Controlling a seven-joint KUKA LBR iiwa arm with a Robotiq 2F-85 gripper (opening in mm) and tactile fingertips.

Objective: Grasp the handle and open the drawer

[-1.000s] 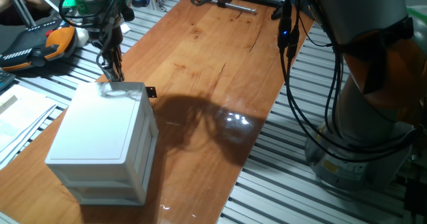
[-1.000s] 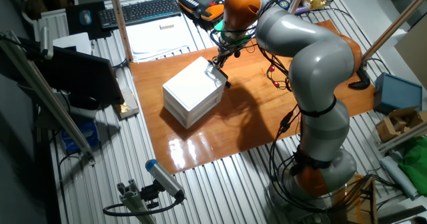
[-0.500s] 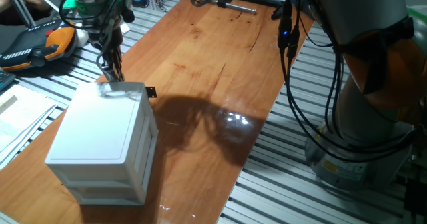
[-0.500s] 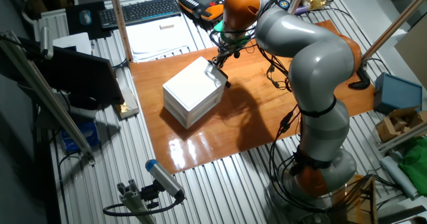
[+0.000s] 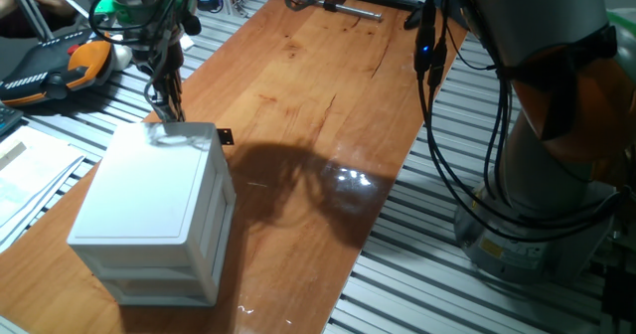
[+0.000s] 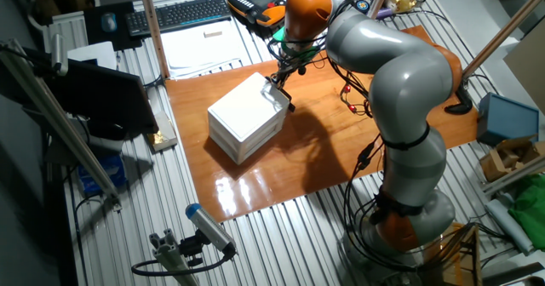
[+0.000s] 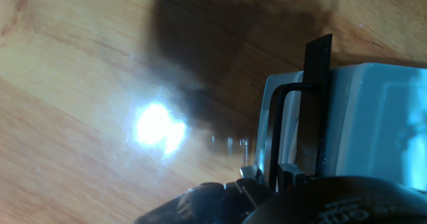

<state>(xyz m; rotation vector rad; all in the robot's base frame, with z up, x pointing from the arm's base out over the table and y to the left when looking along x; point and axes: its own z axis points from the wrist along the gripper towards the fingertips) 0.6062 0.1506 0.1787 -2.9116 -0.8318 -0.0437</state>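
Observation:
The small white cabinet (image 5: 149, 210) stands at the near left of the wooden table (image 5: 318, 95). The drawer (image 5: 221, 180) is its top tray and sits flush with the cabinet front. The tiny black handle (image 5: 225, 136) sticks out from the drawer front at the far corner. My gripper (image 5: 167, 113) hangs over the cabinet's far top edge, with its thin fingers close together around the handle. The other fixed view shows the gripper (image 6: 274, 83) at the cabinet's (image 6: 245, 116) far corner. In the hand view the thin fingers (image 7: 317, 104) lie around the black handle.
An orange and black device (image 5: 70, 66) and papers (image 5: 30, 170) lie left of the table. A black clamp bar with red lights (image 5: 338, 1) sits at the table's far end. Cables (image 5: 432, 85) and the robot base (image 5: 537, 215) stand at the right.

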